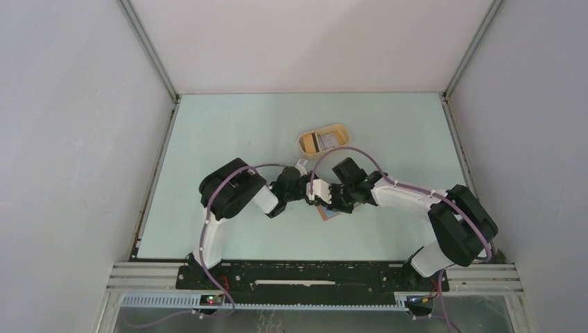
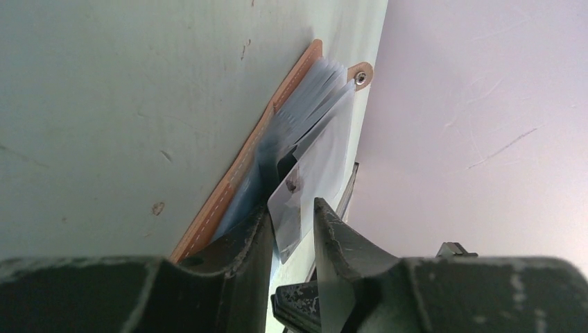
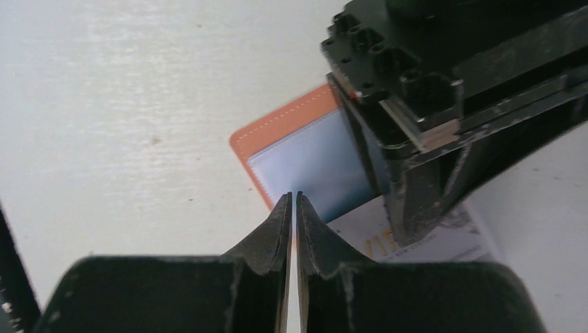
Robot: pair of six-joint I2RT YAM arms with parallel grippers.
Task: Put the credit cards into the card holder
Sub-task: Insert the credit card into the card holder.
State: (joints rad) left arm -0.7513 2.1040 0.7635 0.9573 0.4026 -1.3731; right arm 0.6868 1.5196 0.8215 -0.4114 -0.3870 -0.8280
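The reddish-brown card holder (image 2: 229, 187) lies open on the table, its clear inner pockets (image 3: 312, 163) facing up. In the top view only one corner of the card holder (image 1: 326, 214) shows under the two grippers. A white credit card (image 2: 305, 177) stands tilted in the pockets, its lower end between the fingers of my left gripper (image 2: 291, 208). Those fingers are open, with a gap beside the card. The same card (image 3: 444, 239) shows gold lettering. My right gripper (image 3: 292, 196) is shut, with its tips at the holder's stitched edge. More credit cards (image 1: 323, 141) lie in the tray.
A yellow oval tray (image 1: 344, 130) sits just beyond the grippers, toward the back of the table. Both arms meet over the table's middle, gripper against gripper (image 1: 326, 194). Grey walls close in the table on the left, right and back.
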